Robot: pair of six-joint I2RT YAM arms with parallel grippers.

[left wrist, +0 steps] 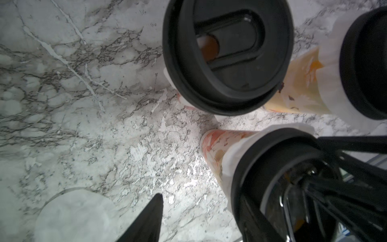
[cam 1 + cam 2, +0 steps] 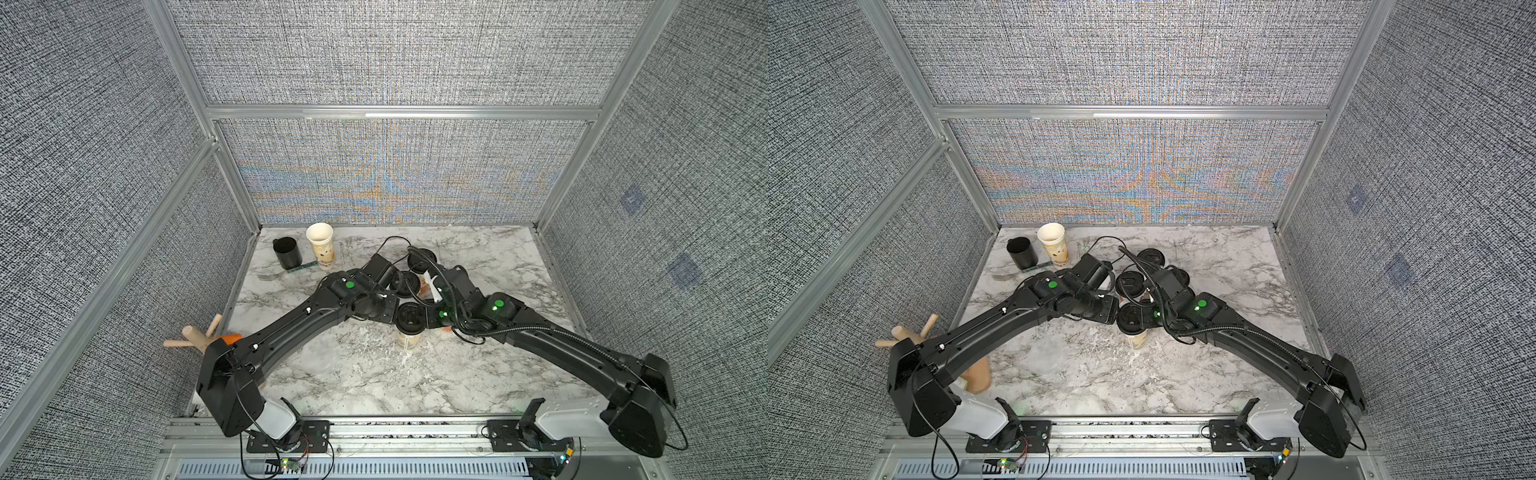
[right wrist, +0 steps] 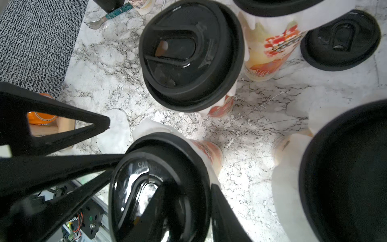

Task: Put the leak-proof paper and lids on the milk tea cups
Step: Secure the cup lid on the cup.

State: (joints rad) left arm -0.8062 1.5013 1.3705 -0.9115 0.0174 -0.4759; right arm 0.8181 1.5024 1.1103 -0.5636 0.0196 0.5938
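The right gripper (image 3: 167, 171) is clamped on the black lid (image 3: 146, 199) of a milk tea cup (image 3: 209, 153), with white paper (image 3: 150, 126) frilling out beneath the lid. Well to the left of that cup, 1 sheet of leak-proof paper (image 1: 77, 215) lies flat on the marble tabletop (image 1: 83, 104). The left gripper (image 1: 150, 215) has 1 finger at the sheet, and its jaws stand just over half open. 1 uncapped cup (image 2: 320, 245) stands well apart from that cup.

Five cups (image 2: 323, 253), five black lids (image 3: 190, 56), one mug (image 2: 287, 253), one fork (image 2: 266, 275).
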